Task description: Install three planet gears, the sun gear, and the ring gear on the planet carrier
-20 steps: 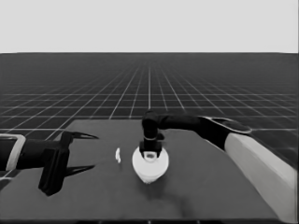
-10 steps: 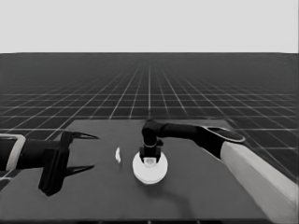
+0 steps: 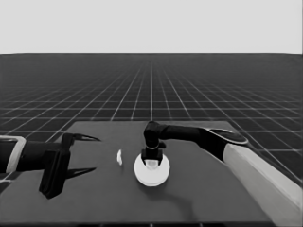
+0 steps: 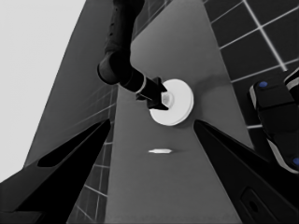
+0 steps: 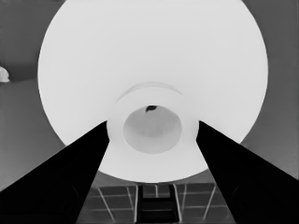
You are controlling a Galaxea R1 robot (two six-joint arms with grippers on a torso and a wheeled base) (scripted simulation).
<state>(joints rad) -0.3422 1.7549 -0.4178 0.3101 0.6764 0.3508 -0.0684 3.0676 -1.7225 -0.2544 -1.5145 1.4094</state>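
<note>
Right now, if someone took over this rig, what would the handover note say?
Right gripper: at the table's middle, fingers closed against either side of the raised hub of the larger round part, which sits flat.
Left gripper: parked over the table's left end, open, holding nothing.
Thin white piece: lies loose just left of the larger round part.
Done, apparently: no gears or smaller round part show, so they are probably stacked under the larger one; this cannot be confirmed.
Left: release the hub, withdraw the right arm, check the seating.
</note>
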